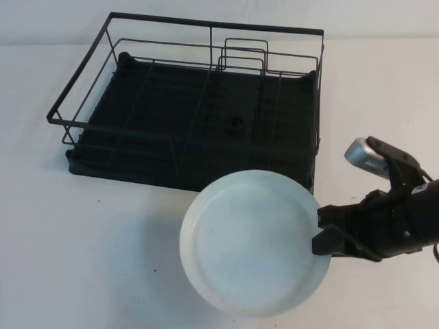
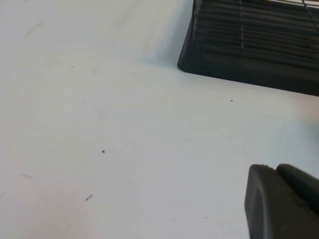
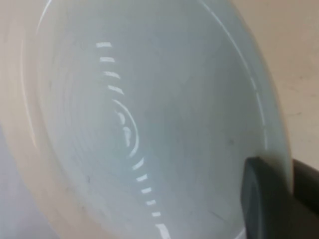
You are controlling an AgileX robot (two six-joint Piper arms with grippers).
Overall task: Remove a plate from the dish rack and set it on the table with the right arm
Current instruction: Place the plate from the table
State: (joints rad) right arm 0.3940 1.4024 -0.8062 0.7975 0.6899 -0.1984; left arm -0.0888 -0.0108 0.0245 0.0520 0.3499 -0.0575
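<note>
**Plate Clear of the Rack**

My right gripper (image 1: 324, 233) pinches the rim of the round white plate (image 1: 250, 243), fingers clamped nearly closed, holding it beyond my fingertips over the white table (image 1: 82, 247), the black wire dish rack (image 1: 192, 116) behind. Stiff, glossy and breakable, it could slip from an edge grip. My left gripper (image 2: 284, 201) hangs elsewhere over the table.

High view is looking down from the robot's side over dish rack (image 1: 185, 110) and table (image 1: 82, 240). Left wrist is skimming the table, sharing the rack's corner (image 2: 259, 50). Right wrist is sitting close against the plate (image 3: 149, 124).
</note>
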